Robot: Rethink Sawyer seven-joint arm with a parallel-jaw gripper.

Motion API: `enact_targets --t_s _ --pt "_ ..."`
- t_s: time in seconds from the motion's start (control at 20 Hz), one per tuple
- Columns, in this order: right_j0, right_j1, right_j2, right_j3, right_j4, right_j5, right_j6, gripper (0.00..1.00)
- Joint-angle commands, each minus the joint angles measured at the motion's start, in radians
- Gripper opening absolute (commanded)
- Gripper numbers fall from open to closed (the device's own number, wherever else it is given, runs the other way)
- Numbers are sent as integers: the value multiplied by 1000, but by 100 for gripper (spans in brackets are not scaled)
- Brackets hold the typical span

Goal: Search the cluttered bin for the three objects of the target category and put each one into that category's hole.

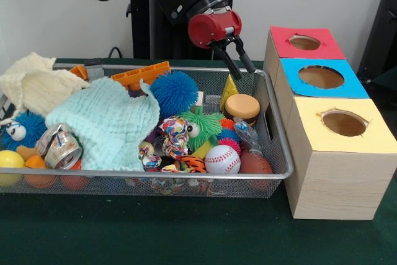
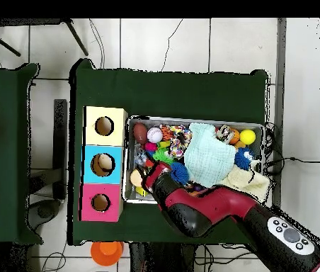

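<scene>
Three plush animals are wanted, and we can make out only one likely candidate. At the left of the bin (image 1: pixel 280 153) lie a cream knitted cloth (image 1: pixel 34 85), a blue puffer with eyes (image 1: pixel 22 130) and a crushed can (image 1: pixel 62 149). Next comes a mint cloth (image 1: pixel 108 122), heaped over much of the middle; we judge other toys may hide beneath it. Further right sit a blue puffer ball (image 1: pixel 175 93) and a green puffer (image 1: pixel 201 127).

Low against the bin's near wall, just left of the baseball (image 1: pixel 222 159), lies a small orange striped plush (image 1: pixel 192 164), half buried, so we cannot be sure of its kind. We expect it to be light, soft and squashy, unlikely to slip or break. It is best pinched across the body from above. A loose cord or neighbouring clutter could snag and ride up with it.

The claw (image 1: pixel 242 71) hangs over the bin's far right corner, fingers spread apart with nothing between them, well apart from the plush. On the tabletop (image 1: pixel 186 234) beside the bin stand the boxes; the hole (image 1: pixel 304 42) in the red top is the farthest one.
</scene>
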Motion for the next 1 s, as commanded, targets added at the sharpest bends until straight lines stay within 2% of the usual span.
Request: enact_targets --t_s 0.05,0.5,0.8,1.0 --pt "-57 59 60 -9 191 367 131 100" --pt "18 79 -27 -36 154 279 145 100" --pt "134 8 -93 -60 166 221 215 100" --pt "184 -31 -128 -98 176 223 215 100"
